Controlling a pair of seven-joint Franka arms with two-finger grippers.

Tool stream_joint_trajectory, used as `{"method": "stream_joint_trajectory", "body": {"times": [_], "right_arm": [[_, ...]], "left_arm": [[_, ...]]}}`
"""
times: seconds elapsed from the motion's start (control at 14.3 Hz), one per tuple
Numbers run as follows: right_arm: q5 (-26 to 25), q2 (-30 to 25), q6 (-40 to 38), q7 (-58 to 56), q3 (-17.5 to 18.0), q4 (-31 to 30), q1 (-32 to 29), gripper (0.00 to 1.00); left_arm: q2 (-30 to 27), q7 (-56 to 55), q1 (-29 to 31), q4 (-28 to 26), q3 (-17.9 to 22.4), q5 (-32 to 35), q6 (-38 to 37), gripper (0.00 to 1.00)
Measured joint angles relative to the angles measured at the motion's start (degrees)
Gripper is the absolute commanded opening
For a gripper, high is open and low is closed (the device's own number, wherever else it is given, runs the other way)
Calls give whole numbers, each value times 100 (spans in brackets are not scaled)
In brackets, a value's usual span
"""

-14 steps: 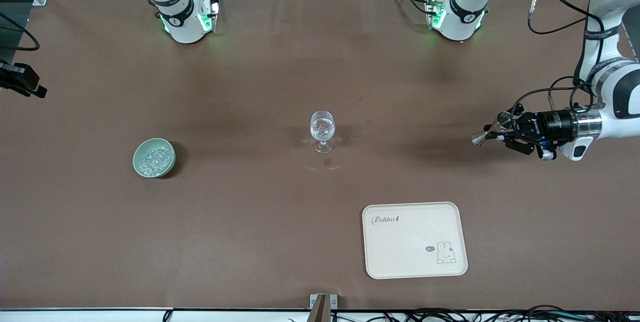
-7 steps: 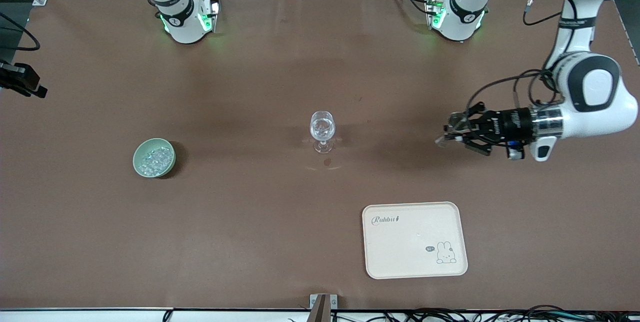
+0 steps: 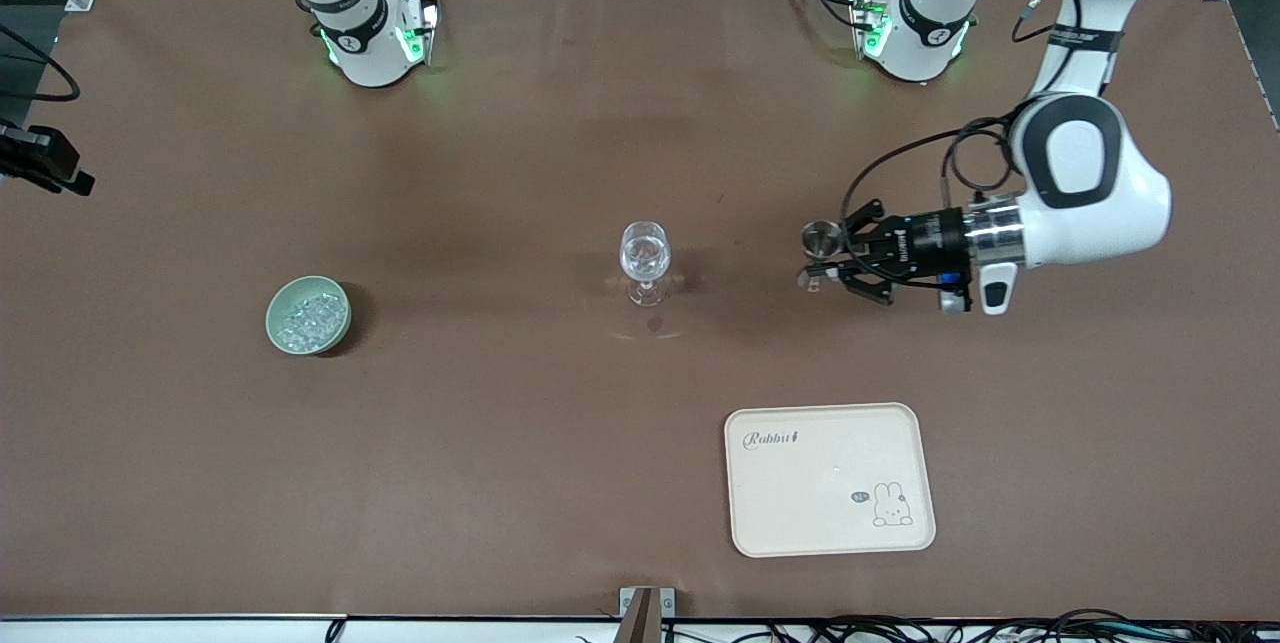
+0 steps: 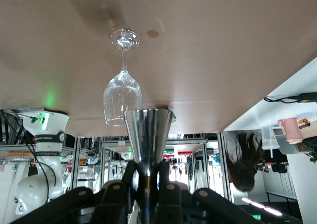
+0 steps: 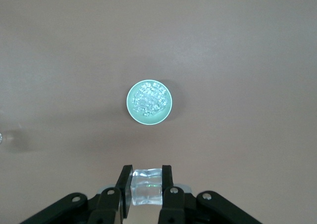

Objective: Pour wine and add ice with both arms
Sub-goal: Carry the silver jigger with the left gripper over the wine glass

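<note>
Evidently the left gripper (image 3: 822, 258), clamped on a steel jigger (image 3: 821, 240), has swung in from the table's edge toward the central wine glass (image 3: 645, 261) — pouring looks imminent. Right gripper (image 5: 146, 187) pinches an ice chunk (image 5: 146, 186) high above the ice (image 3: 309, 316) in its green bowl (image 3: 336, 337).

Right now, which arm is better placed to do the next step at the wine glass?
Probably the left. Its gripper holds a metal cup in the air, still some way from the wine glass. The right gripper holds an ice cube high over the bowl.
</note>
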Motion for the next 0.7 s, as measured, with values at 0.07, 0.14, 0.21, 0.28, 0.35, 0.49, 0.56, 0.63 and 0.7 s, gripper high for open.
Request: {"method": "stream_joint_trajectory", "body": {"times": [0.07, 0.14, 0.21, 0.28, 0.35, 0.49, 0.56, 0.63, 0.7], "right_arm": [[0, 0, 0, 0, 0, 0, 0, 1], [0, 0, 0, 0, -1, 0, -1, 1], [0, 0, 0, 0, -2, 0, -1, 1], [0, 0, 0, 0, -3, 0, -2, 1], [0, 0, 0, 0, -3, 0, -2, 1], [0, 0, 0, 0, -3, 0, -2, 1], [0, 0, 0, 0, -3, 0, -2, 1], [0, 0, 0, 0, -3, 0, -2, 1], [0, 0, 0, 0, -3, 0, -2, 1]], "left_arm": [[5, -81, -5, -15, -171, 0, 232, 3], [16, -155, -6, -24, -337, 0, 462, 3], [36, -240, -5, -27, -514, 1, 704, 3], [62, -349, -7, -27, -709, 1, 969, 3], [91, -477, -16, -27, -911, 0, 1229, 3], [118, -657, -48, -27, -1180, 34, 1539, 3], [140, -717, -54, -27, -1267, 135, 1684, 3], [186, -765, -50, -27, -1369, 243, 1868, 3], [255, -800, -53, -26, -1487, 359, 2087, 3]]}}
